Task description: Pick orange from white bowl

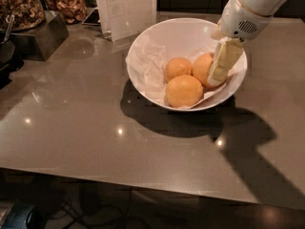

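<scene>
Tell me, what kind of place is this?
Probably a snack bar or break-room counter: nut bins at the back, a white bowl of oranges on the grey counter, with the gripper over the bowl.

Dim, with a dark far wall. Glossy grey-brown worktop [71,128], dotted with small lamp glints, broad shadow at near right. Far left: dark block [40,37], jar of nuts [19,6], dried snacks [70,7], white upright card [126,8]. Dark floor [143,213] nearest. Tool [215,78] lowered at far right, above the worktop.
</scene>
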You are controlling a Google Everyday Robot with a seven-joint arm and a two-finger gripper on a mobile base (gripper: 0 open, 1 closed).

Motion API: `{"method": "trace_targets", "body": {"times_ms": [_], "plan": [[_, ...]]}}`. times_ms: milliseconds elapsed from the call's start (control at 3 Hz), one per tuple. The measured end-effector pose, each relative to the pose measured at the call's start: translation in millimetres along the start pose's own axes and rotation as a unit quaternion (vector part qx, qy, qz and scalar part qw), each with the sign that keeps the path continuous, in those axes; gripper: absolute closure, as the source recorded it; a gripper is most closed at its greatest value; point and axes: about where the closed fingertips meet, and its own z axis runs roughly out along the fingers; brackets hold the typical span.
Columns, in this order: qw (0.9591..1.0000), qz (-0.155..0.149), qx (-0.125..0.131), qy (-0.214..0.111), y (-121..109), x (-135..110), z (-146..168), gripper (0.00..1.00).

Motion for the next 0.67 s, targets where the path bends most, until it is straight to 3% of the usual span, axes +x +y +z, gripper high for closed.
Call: {"method": "trace_targets", "body": {"times_ms": [667], "plan": [[0.9993,0.011,-0.034,0.008,-2,2,40,0.14]]}}
